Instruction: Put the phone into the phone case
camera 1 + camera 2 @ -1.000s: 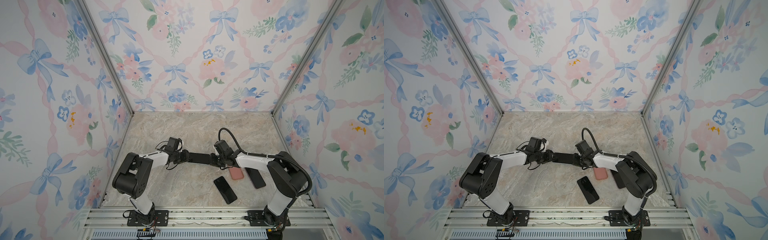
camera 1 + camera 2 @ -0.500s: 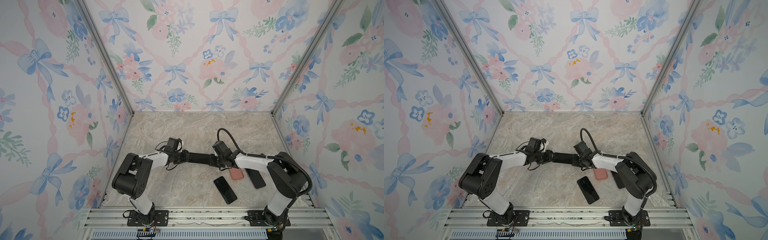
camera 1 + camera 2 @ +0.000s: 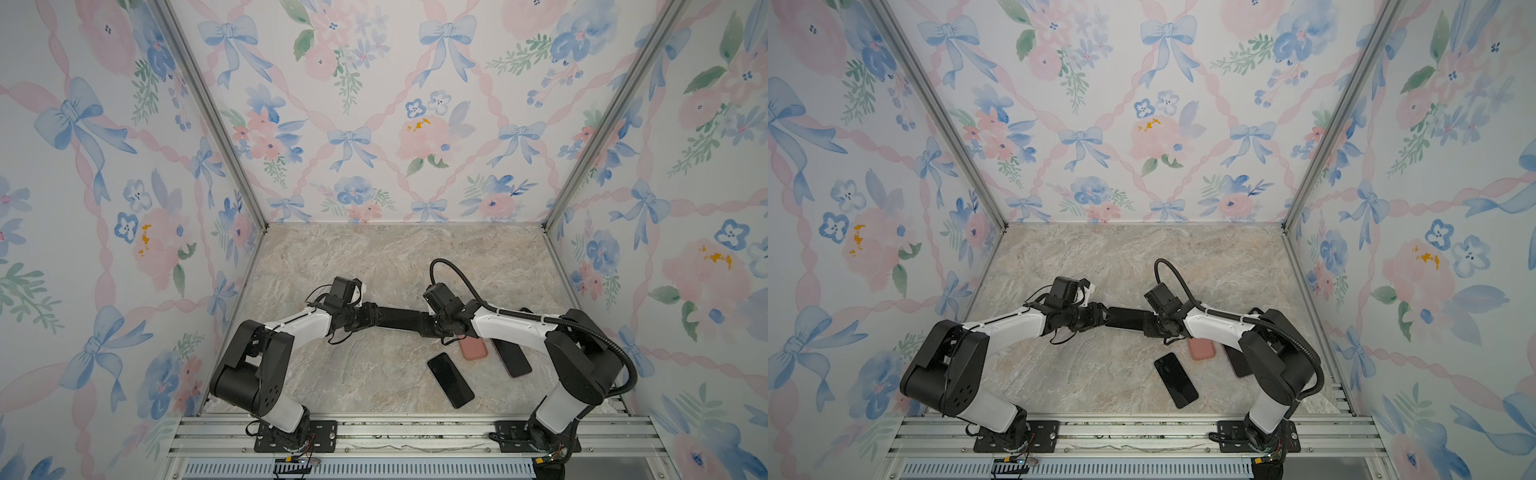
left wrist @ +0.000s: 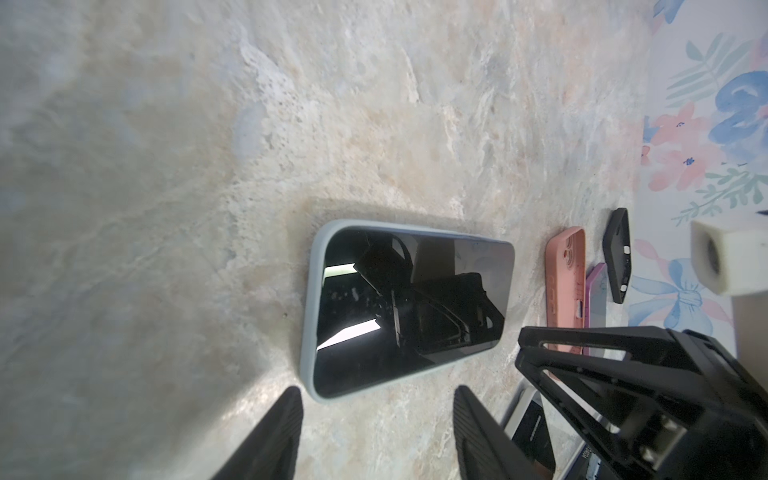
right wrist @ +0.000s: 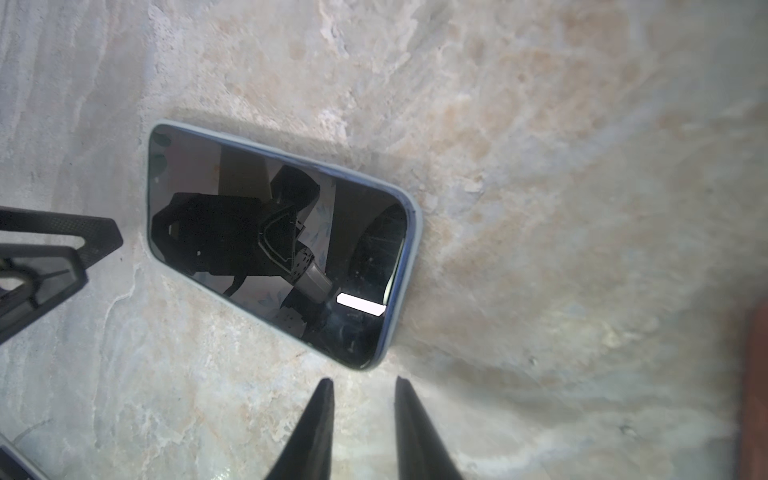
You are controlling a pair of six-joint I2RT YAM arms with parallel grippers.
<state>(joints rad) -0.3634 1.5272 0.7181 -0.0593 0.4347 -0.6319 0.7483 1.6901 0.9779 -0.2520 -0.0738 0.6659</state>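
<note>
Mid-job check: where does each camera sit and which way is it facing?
Top views: high at the front, looking down into the booth at the marble table; both arms show whole, base to tip.
Left wrist: on the left arm, looking down past the open left hand at the cased phone; the other arm's finger intrudes.
Right wrist: on the right arm, looking past the right hand at that phone from its opposite end.
Shared: both wrist views hold the same phone, screen up.

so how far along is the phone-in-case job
Done: the phone lies screen-up inside the pale case, rim showing along its edges. In hand: nothing; the left fingers and right fingers are spread, clear of it. Left: at most checking the corners are seated.
</note>
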